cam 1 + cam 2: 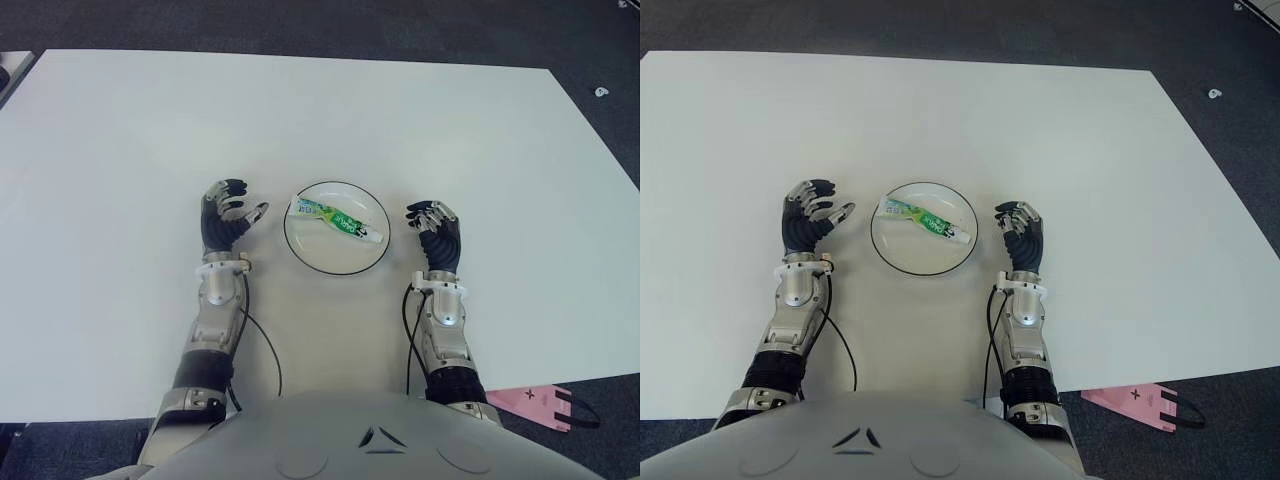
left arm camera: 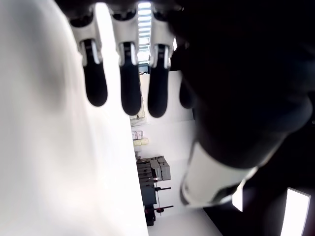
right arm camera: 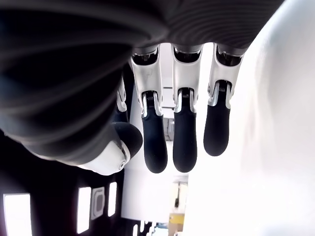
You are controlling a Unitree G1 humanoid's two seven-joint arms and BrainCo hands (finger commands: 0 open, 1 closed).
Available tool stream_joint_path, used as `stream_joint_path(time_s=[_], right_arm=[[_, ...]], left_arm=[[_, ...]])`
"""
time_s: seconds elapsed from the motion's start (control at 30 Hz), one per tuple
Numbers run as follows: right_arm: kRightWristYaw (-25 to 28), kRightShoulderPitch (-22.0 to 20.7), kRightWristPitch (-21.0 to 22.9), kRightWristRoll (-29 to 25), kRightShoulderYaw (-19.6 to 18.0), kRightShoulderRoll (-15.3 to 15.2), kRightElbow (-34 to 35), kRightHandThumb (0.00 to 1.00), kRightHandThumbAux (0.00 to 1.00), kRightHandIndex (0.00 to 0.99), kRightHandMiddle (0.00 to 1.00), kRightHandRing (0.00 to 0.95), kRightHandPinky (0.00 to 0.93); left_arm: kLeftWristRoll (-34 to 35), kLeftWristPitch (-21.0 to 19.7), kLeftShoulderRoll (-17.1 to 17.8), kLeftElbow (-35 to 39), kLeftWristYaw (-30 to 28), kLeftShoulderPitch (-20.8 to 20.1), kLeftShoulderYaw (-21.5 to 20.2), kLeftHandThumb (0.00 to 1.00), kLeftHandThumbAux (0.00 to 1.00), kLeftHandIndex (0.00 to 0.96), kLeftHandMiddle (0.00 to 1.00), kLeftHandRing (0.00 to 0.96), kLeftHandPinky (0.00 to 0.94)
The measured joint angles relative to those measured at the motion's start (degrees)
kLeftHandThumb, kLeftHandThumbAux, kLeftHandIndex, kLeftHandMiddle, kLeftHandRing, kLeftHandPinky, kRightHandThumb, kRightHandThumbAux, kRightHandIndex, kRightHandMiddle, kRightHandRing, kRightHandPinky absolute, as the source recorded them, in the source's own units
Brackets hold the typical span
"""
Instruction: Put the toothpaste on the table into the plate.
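A green and white toothpaste tube point(image 1: 335, 219) lies slanted inside the round white plate point(image 1: 312, 253) with a dark rim, in the middle of the white table point(image 1: 120, 150). My left hand point(image 1: 229, 216) shows just left of the plate, fingers relaxed and holding nothing. My right hand point(image 1: 435, 228) shows just right of the plate, also holding nothing. In the left wrist view the fingers point(image 2: 124, 83) hang loose over the table; the right wrist view shows the same for its fingers point(image 3: 182, 132).
A pink object point(image 1: 540, 405) lies on the dark floor past the table's near right edge. A small white item point(image 1: 600, 92) sits on the floor at the far right.
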State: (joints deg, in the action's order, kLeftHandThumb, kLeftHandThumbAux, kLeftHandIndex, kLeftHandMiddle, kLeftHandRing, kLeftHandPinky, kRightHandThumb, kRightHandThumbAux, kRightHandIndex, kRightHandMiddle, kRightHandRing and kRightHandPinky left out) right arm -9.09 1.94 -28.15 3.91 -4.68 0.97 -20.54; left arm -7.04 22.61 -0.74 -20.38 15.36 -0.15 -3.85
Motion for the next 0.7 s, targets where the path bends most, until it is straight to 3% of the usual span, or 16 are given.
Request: stream_joint_path(time_s=[0.43, 0.7], right_arm=[[0.5, -0.9, 0.0, -0.9, -0.7, -0.2, -1.3, 0.713, 0.733, 0.422, 0.461, 0.466, 0.476], [0.5, -1.1, 0.0, -0.9, -0.7, -0.3, -1.4, 0.714, 0.733, 0.422, 0.469, 0.472, 0.48]], left_arm=[[3.7, 1.1, -0.1, -4.2, -2.7, -2.3, -1.2, 0.102, 0.998, 0.377, 0.407, 0.398, 0.431], [3.9, 1.3, -0.1, -4.5, -3.4, -2.3, -1.4, 0.135, 0.998, 0.428, 0.464, 0.473, 0.5]])
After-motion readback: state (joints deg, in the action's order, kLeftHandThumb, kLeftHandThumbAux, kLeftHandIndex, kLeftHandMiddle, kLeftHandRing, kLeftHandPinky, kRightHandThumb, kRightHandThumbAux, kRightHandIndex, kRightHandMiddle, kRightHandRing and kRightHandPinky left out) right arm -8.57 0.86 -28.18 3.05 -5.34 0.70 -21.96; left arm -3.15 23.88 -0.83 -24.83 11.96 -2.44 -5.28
